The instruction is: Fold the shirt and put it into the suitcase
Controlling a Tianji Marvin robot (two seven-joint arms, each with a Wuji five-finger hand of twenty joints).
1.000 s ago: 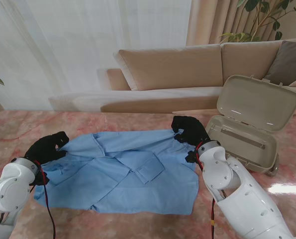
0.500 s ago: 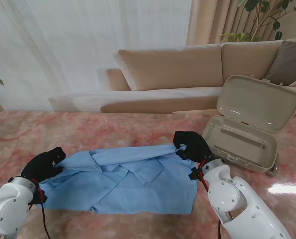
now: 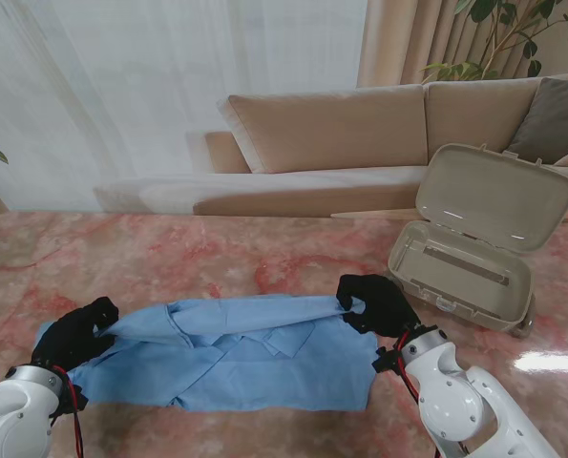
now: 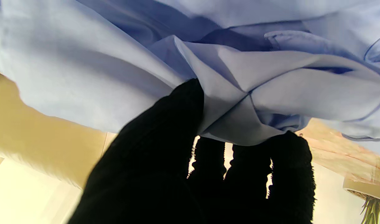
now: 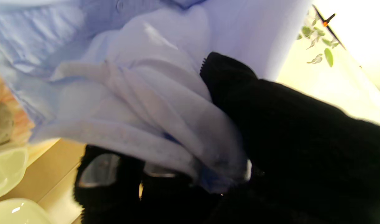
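Both hands have dragged the far edge of the shirt (image 3: 231, 353) toward me: left hand (image 3: 73, 334) at 8 o'clock and right hand (image 3: 377, 303) at 4 o'clock, each clamped on cloth. Fold roughly half over; suitcase (image 3: 474, 250) open at 2 o'clock, not yet packed.

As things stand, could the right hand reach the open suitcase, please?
Probably yes: the right hand sits just left of the suitcase, whose lid stands open, with only bare table between. But it is shut on the shirt, so the cloth would trail along.

Beige sofa (image 3: 360, 134) w/ grey cushion (image 3: 556, 119), plant (image 3: 513, 38), sheer curtains (image 3: 121, 86) behind pink marble table (image 3: 217, 258).
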